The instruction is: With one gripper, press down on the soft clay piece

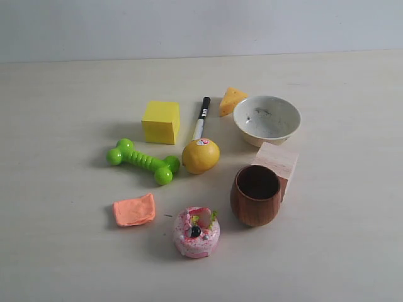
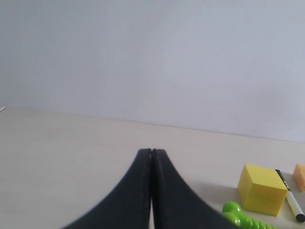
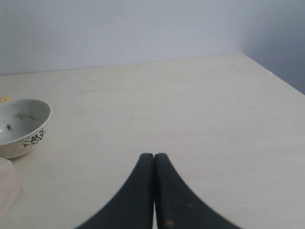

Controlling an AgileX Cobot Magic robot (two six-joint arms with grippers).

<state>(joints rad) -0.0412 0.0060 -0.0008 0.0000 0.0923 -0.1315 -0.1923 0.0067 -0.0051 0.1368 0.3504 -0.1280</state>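
Flat, squarish lump of soft orange clay (image 1: 134, 209), lying on the smooth pale table (image 1: 63, 264) just left of the round pink cake (image 1: 196, 232), left gripper (image 2: 151, 153) pressed together, right gripper (image 3: 154, 156) pressed together too, both smooth, black and curved

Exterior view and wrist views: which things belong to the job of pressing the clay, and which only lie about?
For the job: soft clay piece; left gripper and right gripper, both shut.

Lying about: yellow cube; green dumbbell toy; marker; cheese wedge; lemon; white bowl; wooden block; wooden cup; pink cake toy.
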